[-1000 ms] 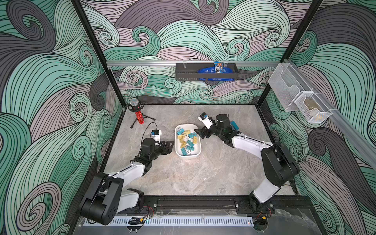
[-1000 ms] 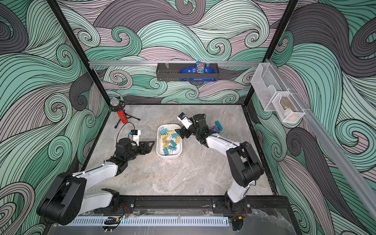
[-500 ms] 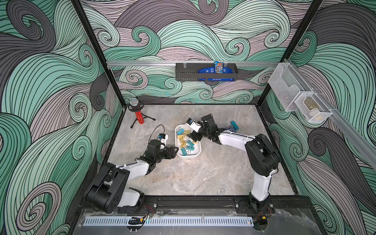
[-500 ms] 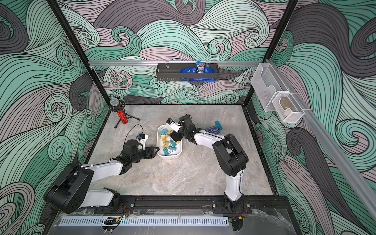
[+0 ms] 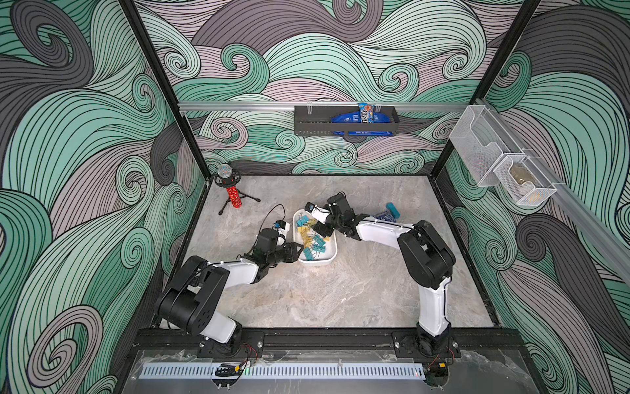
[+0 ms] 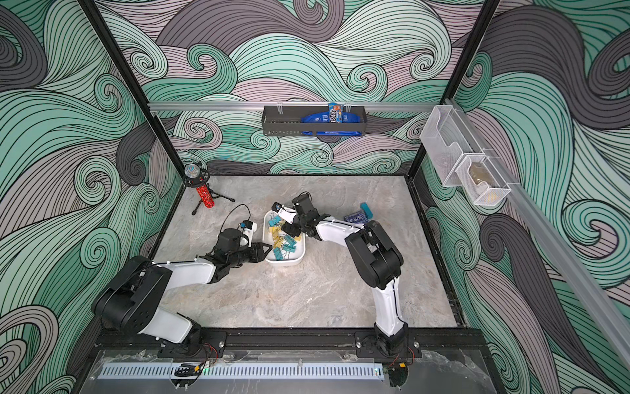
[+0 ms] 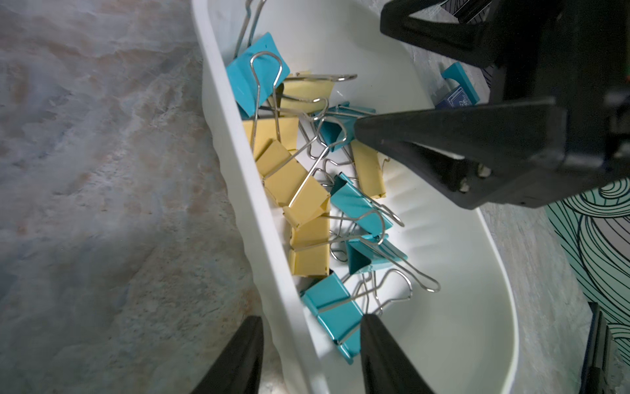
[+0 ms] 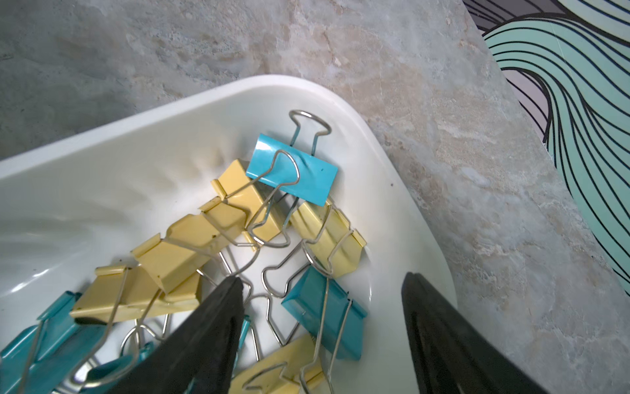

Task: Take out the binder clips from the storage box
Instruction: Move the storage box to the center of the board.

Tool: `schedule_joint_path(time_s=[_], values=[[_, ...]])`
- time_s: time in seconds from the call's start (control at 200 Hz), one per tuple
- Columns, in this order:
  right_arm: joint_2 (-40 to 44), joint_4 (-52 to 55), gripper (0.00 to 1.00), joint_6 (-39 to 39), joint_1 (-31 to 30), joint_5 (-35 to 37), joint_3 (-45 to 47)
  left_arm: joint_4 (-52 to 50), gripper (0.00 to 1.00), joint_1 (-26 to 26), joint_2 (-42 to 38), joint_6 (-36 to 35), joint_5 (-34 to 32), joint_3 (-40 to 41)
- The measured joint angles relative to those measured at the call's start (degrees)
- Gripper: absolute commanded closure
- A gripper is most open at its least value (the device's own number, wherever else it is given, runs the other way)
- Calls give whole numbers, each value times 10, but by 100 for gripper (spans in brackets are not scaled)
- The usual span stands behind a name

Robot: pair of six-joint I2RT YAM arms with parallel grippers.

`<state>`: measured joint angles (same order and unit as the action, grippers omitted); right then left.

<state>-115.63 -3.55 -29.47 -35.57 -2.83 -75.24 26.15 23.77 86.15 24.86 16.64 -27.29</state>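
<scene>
Binder clips (image 7: 296, 191), teal and pale yellow, are seen heaped inside the white storage box (image 5: 316, 262), which is set on the marble worktop (image 5: 324, 300) between the 2 arms. The left jaws are held apart and are placed astride 1 long wall (image 7: 272, 266) of the box. 1 jaw is outside over the worktop, and the other is inside, just beside a teal clip (image 7: 332, 303). Nothing is gripped by them. The right jaws are spread wide and are lowered into the far end of the box. Another teal clip (image 8: 324, 315) lies between them, unclamped, and 1 jaw tip is set among the wire handles. A blue card box (image 5: 387, 216) and a teal block (image 5: 392, 207) are seen on the worktop beside the right arm, well apart from both pairs of jaws.
</scene>
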Motion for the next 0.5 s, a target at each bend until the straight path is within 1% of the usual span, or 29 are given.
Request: schedule_joint_path(time_s=[0.12,0.27,0.5], values=[[0,2,31,-11,-4,12,-7,-2,59,2,-3,1,-11,0],[-8,0,34,-19,-6,20,-22,-16,71,4,-21,1,-32,2],[-11,1,34,-26,-13,22,-23,-40,75,4,-50,1,-67,11]])
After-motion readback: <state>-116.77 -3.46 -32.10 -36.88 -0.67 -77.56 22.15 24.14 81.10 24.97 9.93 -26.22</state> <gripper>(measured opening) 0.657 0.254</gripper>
